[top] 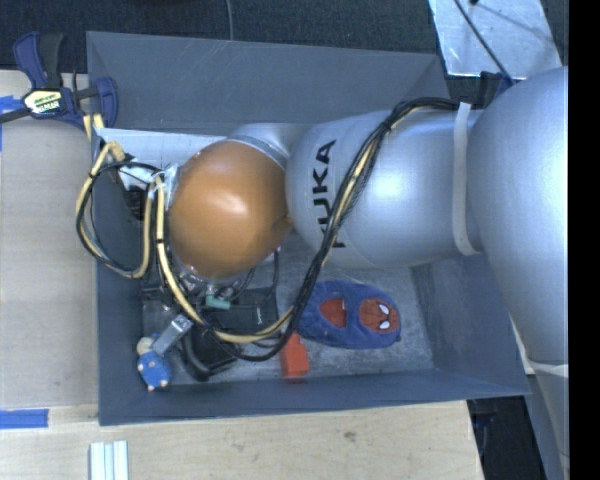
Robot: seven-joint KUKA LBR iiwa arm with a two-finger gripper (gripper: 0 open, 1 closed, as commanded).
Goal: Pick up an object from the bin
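Observation:
My gripper (pixel 216 300) reaches down into the front left part of the bin, and just its dark body pokes out from under the wrist. A small blue and yellow toy (pixel 153 369) with a grey piece on top lies left of and in front of it, in the bin's front left corner. A black object (pixel 206 354) rests just in front of the gripper. To its right a small orange-red block (pixel 294 357) sits near the front wall.
A blue slipper-like thing with two red faces (pixel 351 318) lies on the bin floor right of the block. The arm and its orange wrist cover hang over the bin's middle, with yellow and black cables looping down the left side.

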